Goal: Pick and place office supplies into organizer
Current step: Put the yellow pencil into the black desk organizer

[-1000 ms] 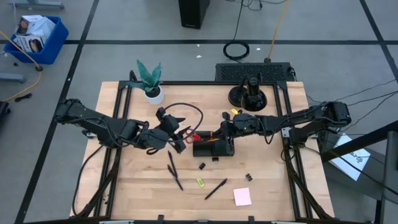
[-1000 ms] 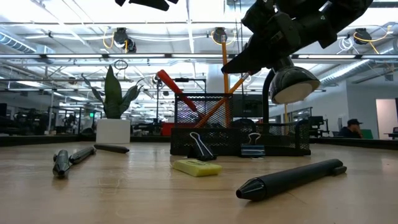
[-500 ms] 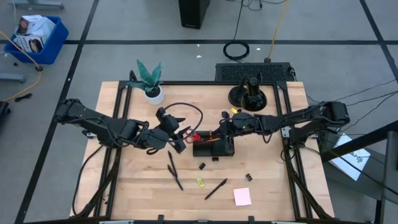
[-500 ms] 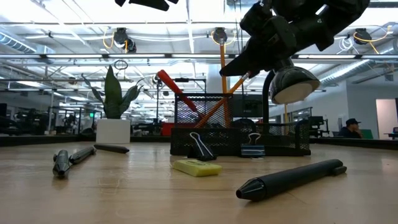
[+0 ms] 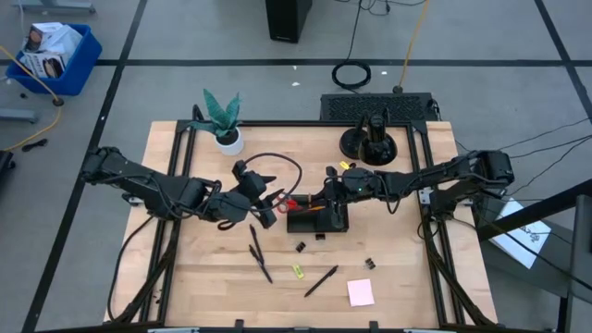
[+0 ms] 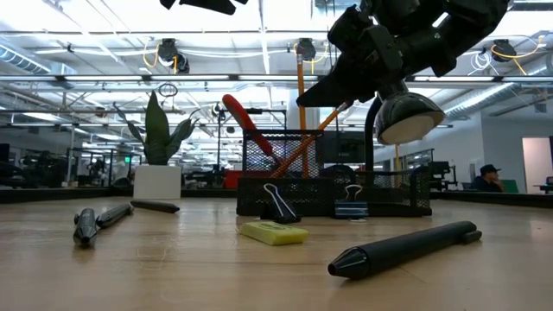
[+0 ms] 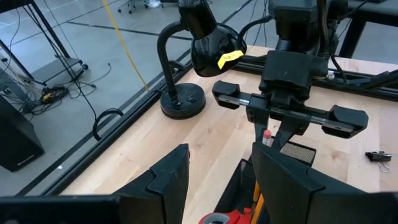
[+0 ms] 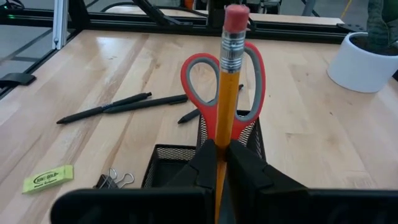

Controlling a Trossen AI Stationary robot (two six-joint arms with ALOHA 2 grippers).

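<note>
Hovering over the black mesh organizer [image 5: 316, 219] at mid-table, the right gripper [image 8: 218, 163] is clamped on an orange pencil [image 8: 226, 93], eraser end up, its lower end hidden among the compartments beside the red scissors [image 8: 221, 84]. The left gripper [image 7: 214, 180] waits just beside the organizer, fingers apart and empty. Letting go while the pencil is tilted could tip it out over the mesh wall.
</note>
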